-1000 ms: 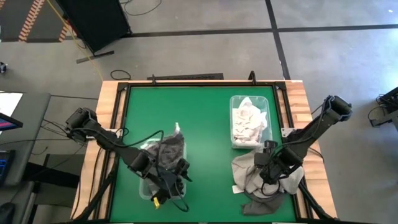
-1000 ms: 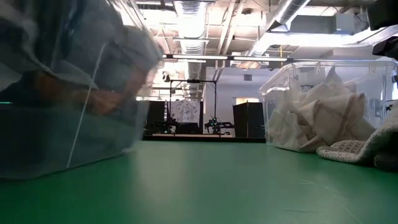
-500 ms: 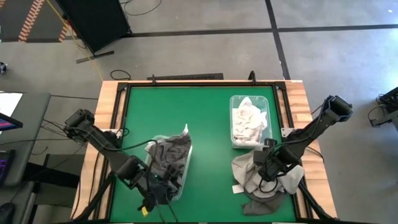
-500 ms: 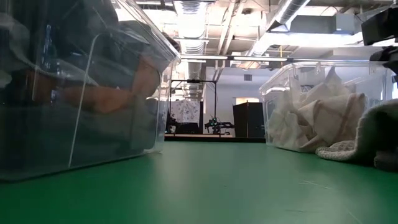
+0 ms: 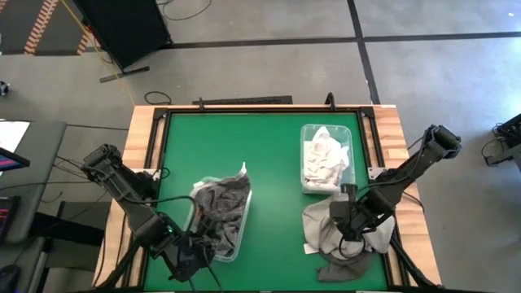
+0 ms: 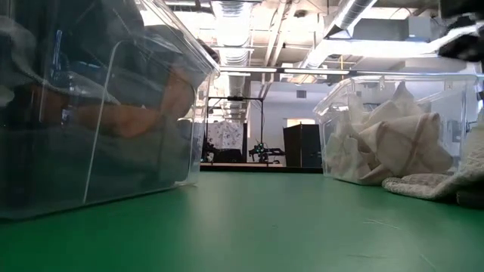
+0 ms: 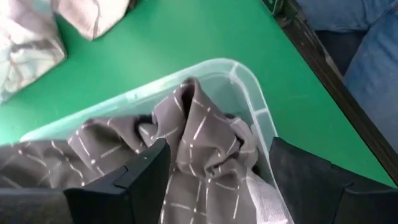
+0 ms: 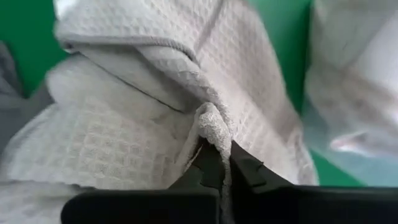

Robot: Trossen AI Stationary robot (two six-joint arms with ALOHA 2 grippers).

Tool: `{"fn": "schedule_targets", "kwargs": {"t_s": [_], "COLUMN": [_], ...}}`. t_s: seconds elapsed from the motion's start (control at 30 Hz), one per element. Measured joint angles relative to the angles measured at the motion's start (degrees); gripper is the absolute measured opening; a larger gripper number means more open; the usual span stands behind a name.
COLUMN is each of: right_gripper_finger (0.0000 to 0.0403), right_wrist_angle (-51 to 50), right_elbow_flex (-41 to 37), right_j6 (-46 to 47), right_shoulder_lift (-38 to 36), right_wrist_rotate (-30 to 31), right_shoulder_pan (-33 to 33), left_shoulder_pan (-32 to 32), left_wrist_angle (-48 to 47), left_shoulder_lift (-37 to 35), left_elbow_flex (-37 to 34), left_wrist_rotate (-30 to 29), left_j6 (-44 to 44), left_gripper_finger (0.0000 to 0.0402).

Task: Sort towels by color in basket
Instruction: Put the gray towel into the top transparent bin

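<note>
A clear bin (image 5: 237, 242) at the near left holds dark grey towels (image 5: 218, 207), one with thin light checks (image 7: 199, 143). My left gripper (image 5: 189, 259) stands open at the bin's near end, its fingers either side of that towel's fold in the left wrist view; whether they touch it I cannot tell. A beige-grey waffle towel (image 5: 324, 229) lies heaped on a darker grey towel (image 5: 338, 273) at the near right. My right gripper (image 5: 343, 218) sits on the heap, shut on the beige-grey towel. A second clear bin (image 5: 304, 167) behind it holds pale towels (image 5: 326, 159). My right gripper pinches a raised fold (image 8: 212, 123) of the beige-grey towel between its two fingers (image 8: 244, 168). It comes from above, slanting from the table's right. The rest of the towel lies slack on the heap and on the table (image 6: 423, 183).
The green table between the two bins (image 6: 257, 219) is bare. The wooden table frame (image 5: 140, 163) runs around the mat. A person's legs in blue jeans (image 7: 367, 56) stand just beyond the table's edge by the left bin.
The left bin, tilted and in motion a second ago, has come to rest flat on the table. My left gripper has drawn back from it toward the table's near left corner. My right gripper has gone slightly toward the table's left over the towel heap.
</note>
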Motion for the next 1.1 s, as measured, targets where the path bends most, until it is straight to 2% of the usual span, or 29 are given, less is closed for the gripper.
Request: {"fn": "schedule_targets", "kwargs": {"t_s": [0.17, 0.4, 0.57, 0.87, 1.1], "right_gripper_finger": [0.0025, 0.0025, 0.0025, 0.0025, 0.0025], "right_wrist_angle": [-5.08, -11.36, -17.97, -29.58, -29.92], "right_elbow_flex": [7.50, 18.88, 26.26, 35.79, 40.36], "right_j6": [-4.02, -12.26, -16.32, -16.53, -21.02], "right_shoulder_lift": [0.00, 0.00, 0.00, -0.22, -0.61], "right_wrist_rotate": [5.43, 17.22, 30.13, 53.20, 64.05], "right_shoulder_pan": [0.00, 0.07, 0.07, -2.29, -8.53], "left_shoulder_pan": [-0.69, -0.91, -0.91, -0.91, -0.89], "left_wrist_angle": [-1.42, -1.47, -1.47, -1.51, -1.58], "left_shoulder_lift": [0.00, 0.00, 0.00, -0.02, -0.04], "left_elbow_flex": [0.02, 0.04, 0.04, 0.05, 0.07], "left_wrist_rotate": [-1.15, -1.49, -1.68, -1.78, -1.81], "left_j6": [-2.39, -3.46, -4.33, -4.98, -4.98], "left_gripper_finger": [0.0264, 0.0264, 0.0264, 0.0264, 0.0264]}}
